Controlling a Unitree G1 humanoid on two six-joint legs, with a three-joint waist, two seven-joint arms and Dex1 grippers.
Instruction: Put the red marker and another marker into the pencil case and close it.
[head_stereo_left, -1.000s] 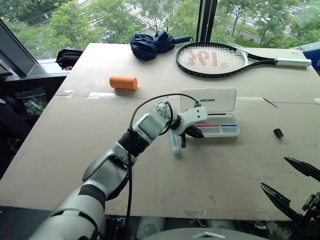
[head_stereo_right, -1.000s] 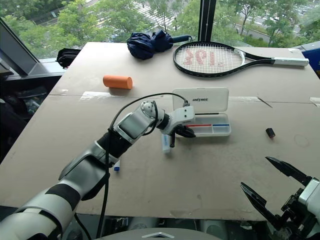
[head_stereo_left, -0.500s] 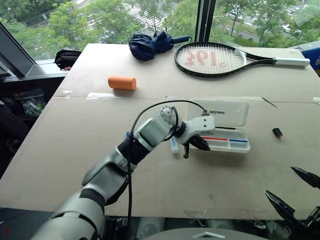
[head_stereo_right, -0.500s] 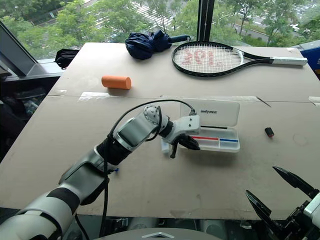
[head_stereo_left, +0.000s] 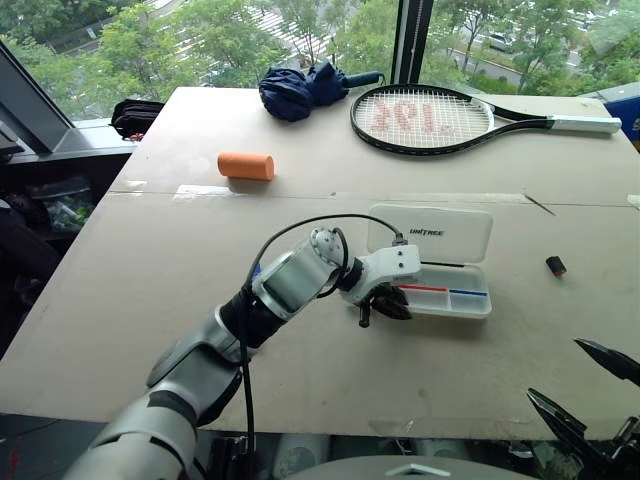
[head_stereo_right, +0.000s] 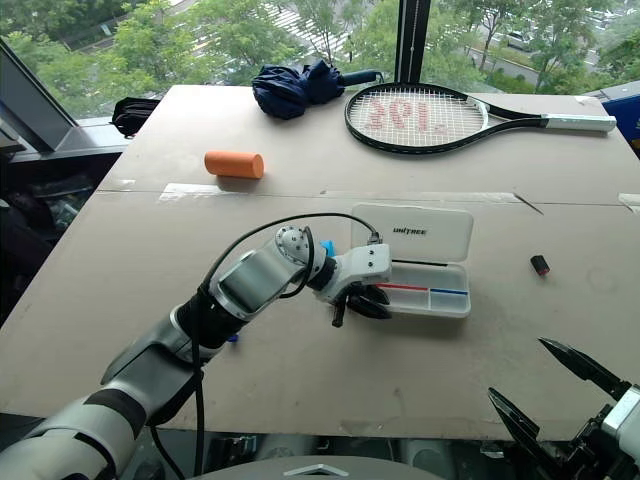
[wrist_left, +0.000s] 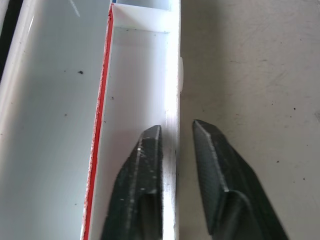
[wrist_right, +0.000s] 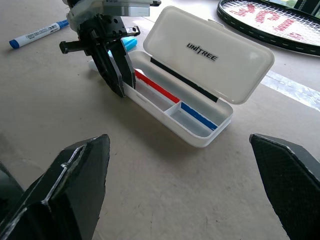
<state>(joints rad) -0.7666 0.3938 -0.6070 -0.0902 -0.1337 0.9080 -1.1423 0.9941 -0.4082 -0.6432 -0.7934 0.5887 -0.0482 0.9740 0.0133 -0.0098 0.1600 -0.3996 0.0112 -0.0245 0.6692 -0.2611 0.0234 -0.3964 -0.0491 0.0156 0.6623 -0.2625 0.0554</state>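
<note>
We see the left claw (head_stereo_left: 384, 303) at the near end of the open pencil case (head_stereo_left: 450, 300) on the tabletop (head_stereo_left: 150, 260), its fingers (wrist_left: 142, 190) slightly apart, one inside the tray and one outside, around the front wall. Whether they press it, we cannot tell. The right claw (head_stereo_right: 565, 400) stands wide open and empty, well apart from the case.

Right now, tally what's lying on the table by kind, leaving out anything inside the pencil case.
Pencil case: 1
Markers: 2
Tennis racket: 1
Folded umbrella: 1
Orange cylinder: 1
Small black and red object: 1
Total: 7
</note>
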